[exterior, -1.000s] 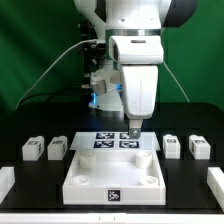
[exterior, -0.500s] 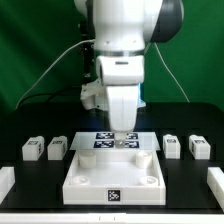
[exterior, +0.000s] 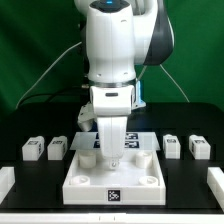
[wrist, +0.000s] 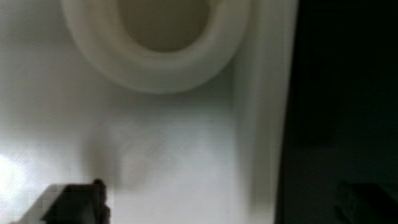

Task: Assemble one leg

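Observation:
Four small white tagged legs stand on the black table: two at the exterior view's left [exterior: 32,148] [exterior: 57,148] and two at its right [exterior: 172,146] [exterior: 198,147]. None is held. The large white rimmed panel [exterior: 140,182] lies at the front middle. My gripper [exterior: 109,160] hangs low over the panel's far part, apart from every leg. In the wrist view the gripper [wrist: 222,206] is open and empty, very close above the panel's white surface [wrist: 178,140], with a round socket [wrist: 160,35] ahead. One dark fingertip [wrist: 80,205] shows clearly; the other is dim.
The marker board [exterior: 140,141] lies behind the panel, partly hidden by the arm. White pieces sit at the table's front corners, at the exterior view's left [exterior: 5,180] and right [exterior: 215,180]. Cables hang behind the arm in front of a green backdrop.
The arm has swung toward the exterior view's left and come forward and down, from above the marker board to low over the panel. The legs have not moved.

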### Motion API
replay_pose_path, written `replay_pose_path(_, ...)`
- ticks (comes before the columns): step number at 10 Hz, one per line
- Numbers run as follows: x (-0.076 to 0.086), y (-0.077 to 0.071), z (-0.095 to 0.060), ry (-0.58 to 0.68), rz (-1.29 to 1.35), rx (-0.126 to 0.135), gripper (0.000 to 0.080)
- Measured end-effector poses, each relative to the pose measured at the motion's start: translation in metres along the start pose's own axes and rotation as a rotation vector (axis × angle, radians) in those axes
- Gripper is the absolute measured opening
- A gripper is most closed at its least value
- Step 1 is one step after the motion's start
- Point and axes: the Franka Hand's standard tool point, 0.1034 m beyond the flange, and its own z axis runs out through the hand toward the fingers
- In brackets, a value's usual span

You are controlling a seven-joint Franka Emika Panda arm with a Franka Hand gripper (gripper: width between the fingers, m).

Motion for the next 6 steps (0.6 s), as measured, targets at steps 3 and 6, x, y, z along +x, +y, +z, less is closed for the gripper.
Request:
replay_pose_path(3, -0.0007, -0.0002, 0.0001, 0.000, 0.002, 0.000, 0.0237)
replay_pose_path(6, -0.0009, 0.0014, -0.0008, 0.000, 0.003, -0.007, 0.0060)
